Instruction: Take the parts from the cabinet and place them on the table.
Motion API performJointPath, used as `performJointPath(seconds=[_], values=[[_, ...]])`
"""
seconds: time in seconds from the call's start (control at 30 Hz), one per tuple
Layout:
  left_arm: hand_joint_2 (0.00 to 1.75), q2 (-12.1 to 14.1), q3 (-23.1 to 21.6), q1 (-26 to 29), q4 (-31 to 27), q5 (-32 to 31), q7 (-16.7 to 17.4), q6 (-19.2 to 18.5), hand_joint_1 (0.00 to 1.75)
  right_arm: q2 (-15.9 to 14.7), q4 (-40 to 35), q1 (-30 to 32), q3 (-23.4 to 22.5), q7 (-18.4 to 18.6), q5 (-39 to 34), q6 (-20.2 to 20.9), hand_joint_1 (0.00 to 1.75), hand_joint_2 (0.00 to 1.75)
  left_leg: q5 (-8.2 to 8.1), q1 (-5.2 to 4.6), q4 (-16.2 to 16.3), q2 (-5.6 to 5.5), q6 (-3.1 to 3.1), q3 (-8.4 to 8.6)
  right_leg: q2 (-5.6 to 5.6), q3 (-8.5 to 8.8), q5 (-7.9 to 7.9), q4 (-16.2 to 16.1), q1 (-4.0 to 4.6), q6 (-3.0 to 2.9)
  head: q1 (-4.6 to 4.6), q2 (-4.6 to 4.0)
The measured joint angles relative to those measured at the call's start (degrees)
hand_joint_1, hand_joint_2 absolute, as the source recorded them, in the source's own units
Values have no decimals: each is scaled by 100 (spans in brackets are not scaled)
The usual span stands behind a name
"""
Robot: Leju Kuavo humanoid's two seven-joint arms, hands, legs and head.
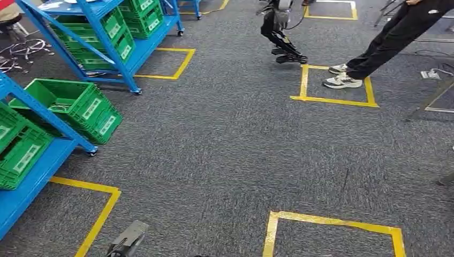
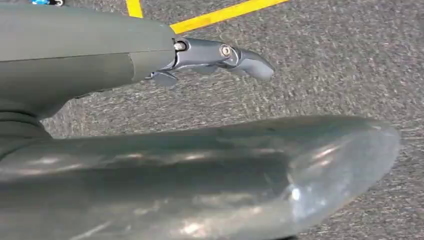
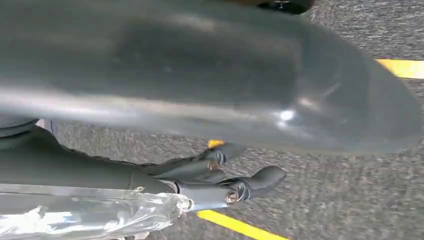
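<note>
The left robot hand (image 1: 128, 239) hung low over the grey carpet (image 1: 225, 150). In the left wrist view its thick thumb and a dark finger stood apart, the fingertip bent a little, with nothing between them. The right robot hand (image 3: 200, 175) also hung over the carpet. Its dark fingers were curled, and clear crinkled plastic was wrapped tight behind them, with nothing gripped.

Just ahead on the floor lay a square of yellow tape (image 1: 332, 221), with another tape corner (image 1: 85, 186) to the left. That corner lay beside the near blue rack (image 1: 32, 182). Green crates sat on this rack, and one open crate (image 1: 80, 104) stood at its far end, near one of its wheeled legs.

Farther back on the left stood a second blue rack (image 1: 144, 48), stacked with more green crates (image 1: 107, 37), and a taped square (image 1: 179, 64) lay beside it.

Well off across the carpet was another taped square (image 1: 332, 100). A person (image 1: 391, 37) in dark trousers and pale shoes stood at it, one shoe on the tape. Just beyond that square, the dark legs of another robot (image 1: 281, 37) stood on the carpet.
</note>
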Motion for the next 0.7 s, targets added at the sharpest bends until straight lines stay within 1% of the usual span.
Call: performJointPath(seconds=[0.03, 0.07, 0.1, 0.17, 0.2, 0.23, 0.27, 0.3, 0.33, 0.37, 0.4, 0.43, 0.47, 0.5, 0.53, 0.57, 0.6, 0.67, 0.7], values=[[0, 0, 0, -6, 0, 0, -7, 0, 0, 0, -2, 1, 0, 0, 0, -2, 0, 0, 51, -25, -359, 292, 13, 212, -47, 22, -22, 1, 31, 33, 0, 0], [0, 2, 0, -33, 0, 0, -9, 0, 0, 2, 0, 3, 0, -4, 0, -7, 0, 0, -4, -75, -497, 290, 62, 252, -94, 16, -61, 36, 71, 73, -15, 0], [0, 0, 0, -36, 0, 0, -11, 0, 0, 2, 0, 1, 0, -9, 0, -9, 0, 0, 6, -65, -466, 253, 99, 228, -145, 37, -53, 3, 74, 92, 17, 0], [0, 0, 7, 7, 0, 0, -11, 0, 0, 2, 0, -18, 0, -9, 0, -9, 0, 0, -9, -78, -474, 133, 146, 218, -266, 91, -70, -26, 75, 139, 18, 0], [0, -2, 9, 17, 0, -7, -9, 0, 0, 2, -2, -30, 0, -4, 0, -9, 0, 0, 18, -33, -511, 73, 192, 244, -268, 81, -109, -17, 69, 188, 15, 0], [0, -18, 11, 11, 0, -11, -7, 0, 0, 2, -2, -44, 0, 0, 0, -9, 0, 0, 20, -18, -515, 29, 210, 254, 3, 50, -217, 118, 54, 228, 46, 0], [0, -13, 15, -27, 0, -17, 7, 0, 0, 2, 0, -49, 0, 2, -2, -9, 0, 0, 24, -8, -515, -28, 246, 251, 205, -106, -414, 475, 44, 242, 63, 0], [0, -13, 26, -68, 0, -22, 17, 0, 0, 2, 0, -47, 0, 17, -2, -7, 0, 0, 28, -7, -515, -110, 270, 246, 281, -335, -637, 962, 36, 254, 66, 0], [0, -18, 33, -89, -2, -30, 30, -2, 0, 2, 0, -40, -2, 31, -4, -7, 0, 0, 26, -7, -514, -178, 274, 245, 317, -561, -817, 1415, 35, 264, 68, 0], [0, -20, 33, -95, -2, -42, 52, -4, 0, 2, 0, -38, -7, 42, -9, -4, 0, 0, 26, -8, -514, -244, 274, 247, 337, -733, -889, 1718, 36, 265, 70, 0], [0, -22, 33, -92, 0, -44, 61, -9, 0, 2, 0, -42, -9, 42, -11, -4, 0, 0, 27, -7, -514, -319, 273, 254, 344, -793, -821, 1764, 35, 261, 68, 0], [0, -30, 33, -89, 0, -48, 61, -11, 0, 2, -2, -49, -9, 42, -13, -4, 0, 0, 27, -1, -512, -397, 271, 263, 346, -712, -607, 1523, 30, 254, 70, 0], [0, -39, 33, -95, 0, -59, 66, -11, 0, 2, -2, -52, -9, 42, -13, -4, 0, 0, 28, 10, -512, -478, 263, 275, 373, -511, -325, 1071, 19, 249, 68, 0], [0, -44, 33, -103, -2, -59, 68, -11, 0, 2, -2, -55, -9, 39, -13, -4, 0, 0, 22, 21, -509, -548, 237, 288, 481, -275, -65, 564, -5, 254, 70, 0], [0, -46, 35, -109, -2, -61, 68, -11, 0, 2, 0, -54, -9, 39, -13, -2, 0, 0, 21, 25, -508, -614, 196, 288, 722, -95, 56, 168, -50, 270, 76, 0], [0, -42, 35, -124, -2, -66, 68, -11, 0, 4, 0, -57, -11, 37, -13, 0, 0, 0, 15, -1, -461, -678, 152, 253, 877, -37, -14, 15, -81, 255, 94, 0], [0, -44, 35, -127, -2, -74, 68, -9, 0, 4, 0, -65, -11, 37, -13, 2, 0, 0, 54, 9, -481, -726, 112, 227, 815, -38, 5, 40, -66, 202, 81, 0], [0, -35, 42, -83, 0, -74, 81, -7, 0, 4, 0, -73, -13, 42, -17, 2, 0, 0, 109, 43, -555, -830, 24, 208, 731, -51, 24, 55, -27, 122, 83, 0], [0, -9, 50, -67, 0, -74, 103, -2, 0, 7, 0, -74, -13, 44, -18, 4, 0, 0, 103, 42, -548, -824, 3, 194, 664, -49, 54, 14, -58, 73, 83, 0]])
